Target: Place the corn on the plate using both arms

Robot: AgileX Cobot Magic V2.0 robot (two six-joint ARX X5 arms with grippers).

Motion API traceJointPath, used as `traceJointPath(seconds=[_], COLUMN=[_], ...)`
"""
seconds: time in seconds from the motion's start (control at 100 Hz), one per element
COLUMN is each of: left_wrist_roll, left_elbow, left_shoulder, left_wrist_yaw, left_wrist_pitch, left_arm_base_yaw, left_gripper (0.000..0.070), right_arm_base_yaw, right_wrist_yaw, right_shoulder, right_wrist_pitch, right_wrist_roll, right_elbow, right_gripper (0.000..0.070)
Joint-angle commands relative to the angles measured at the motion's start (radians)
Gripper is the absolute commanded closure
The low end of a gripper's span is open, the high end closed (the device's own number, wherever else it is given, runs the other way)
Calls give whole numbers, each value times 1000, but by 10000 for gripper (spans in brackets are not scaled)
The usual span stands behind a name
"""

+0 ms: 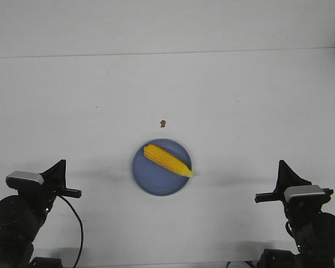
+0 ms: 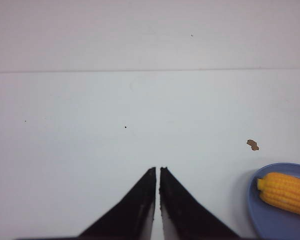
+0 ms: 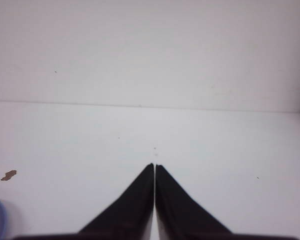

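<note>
- The corn [image 1: 167, 160] is lying on the plate [image 1: 151, 178], running diagonally, with its pointed tip reaching the rim on the right side.
- The plate is sitting near the middle of the white tabletop [image 1: 240, 100], between the two arms.
- A brown speck [image 1: 163, 123] is resting just beyond the plate.
- The left gripper [image 2: 157, 170] is hanging well apart from the plate, jaws nearly touching, holding nothing.
- The right gripper [image 3: 154, 166] is sitting likewise, jaws pressed together, empty.
</note>
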Motion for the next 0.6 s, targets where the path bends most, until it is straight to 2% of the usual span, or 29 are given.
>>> traceJointPath(seconds=[0.0, 0.59], left_wrist_roll=[-7, -7], left_elbow=[4, 4], left_shoulder=[3, 2], left_wrist_yaw=[-3, -3], left_wrist_pitch=[10, 51], left_arm_base_yaw=[0, 0], left_gripper=[688, 688], right_arm_base_yaw=[0, 0], right_wrist_yaw=[0, 0], right_shoulder=[4, 4], right_wrist_pitch=[15, 16], right_wrist_roll=[9, 9], right_elbow=[3, 3], right_gripper=[693, 693])
